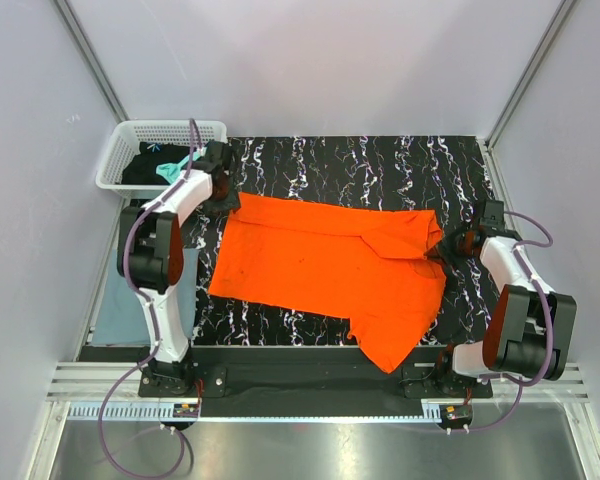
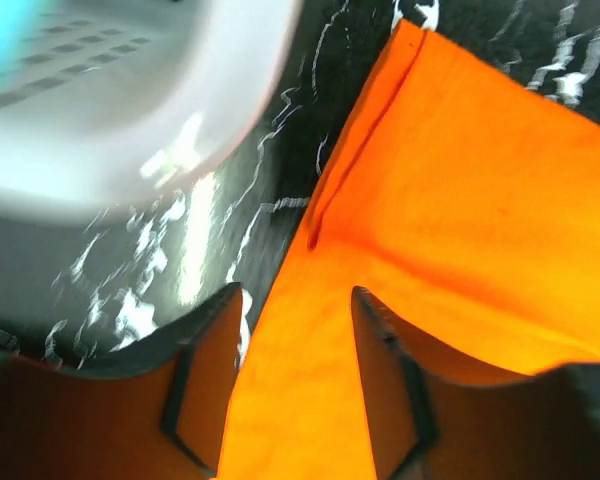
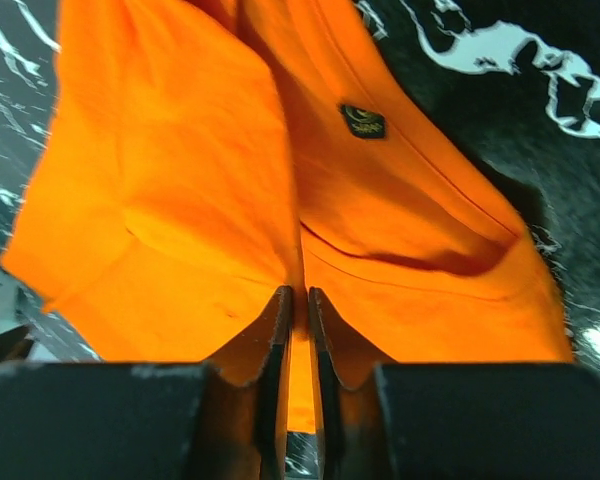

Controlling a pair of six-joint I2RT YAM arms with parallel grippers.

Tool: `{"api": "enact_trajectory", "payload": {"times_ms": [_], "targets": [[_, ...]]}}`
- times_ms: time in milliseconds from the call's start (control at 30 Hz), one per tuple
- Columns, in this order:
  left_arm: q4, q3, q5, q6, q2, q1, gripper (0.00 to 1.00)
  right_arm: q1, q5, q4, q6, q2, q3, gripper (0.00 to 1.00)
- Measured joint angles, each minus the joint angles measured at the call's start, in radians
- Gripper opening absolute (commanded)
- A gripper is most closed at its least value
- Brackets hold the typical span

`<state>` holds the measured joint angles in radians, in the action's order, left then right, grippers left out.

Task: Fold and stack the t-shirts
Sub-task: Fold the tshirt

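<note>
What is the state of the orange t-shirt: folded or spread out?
Mostly spread. The orange t-shirt lies flat across the table, with its whole far edge doubled over.

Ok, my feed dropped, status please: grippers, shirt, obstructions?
Copy: left gripper open over orange t-shirt corner; right gripper nearly shut on its other end. Shirt lies spread out. White basket close beside left gripper.

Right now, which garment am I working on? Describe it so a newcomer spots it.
Start at the black white-veined tabletop. Spread across its middle lies the bright orange short-sleeved cloth t-shirt. It is the only orange thing, and unlike the dark and teal clothes, it lies outside the white plastic lattice basket.
</note>
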<state>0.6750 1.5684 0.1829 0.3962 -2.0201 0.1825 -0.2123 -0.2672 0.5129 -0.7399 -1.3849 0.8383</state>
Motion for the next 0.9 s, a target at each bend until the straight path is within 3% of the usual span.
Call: {"api": "enact_trajectory", "payload": {"times_ms": [100, 233, 333, 400, 633, 733, 900], "targets": [[0.018, -0.002, -0.002, 0.024, 0.067, 0.002, 0.49, 0.0, 0.004, 0.026, 0.027, -0.002, -0.003, 0.18], [0.018, 0.018, -0.014, 0.047, 0.1, 0.021, 0.47, 0.0, -0.003, 0.042, 0.051, -0.009, -0.01, 0.0], [0.016, 0.02, -0.032, 0.058, 0.099, 0.037, 0.46, 0.0, -0.006, 0.047, 0.056, -0.018, -0.03, 0.0], [0.015, 0.02, -0.052, 0.065, 0.098, 0.048, 0.46, 0.0, -0.005, 0.062, 0.061, -0.033, -0.035, 0.18], [-0.022, 0.061, -0.129, 0.055, 0.039, 0.092, 0.45, 0.0, 0.038, 0.08, 0.127, -0.159, 0.119, 0.48], [-0.049, 0.098, -0.159, 0.037, -0.017, 0.104, 0.44, -0.004, 0.043, 0.063, 0.158, -0.257, 0.259, 0.54], [-0.073, 0.121, -0.183, 0.01, -0.086, 0.104, 0.43, -0.005, 0.045, 0.023, 0.197, -0.413, 0.441, 0.53]]}}
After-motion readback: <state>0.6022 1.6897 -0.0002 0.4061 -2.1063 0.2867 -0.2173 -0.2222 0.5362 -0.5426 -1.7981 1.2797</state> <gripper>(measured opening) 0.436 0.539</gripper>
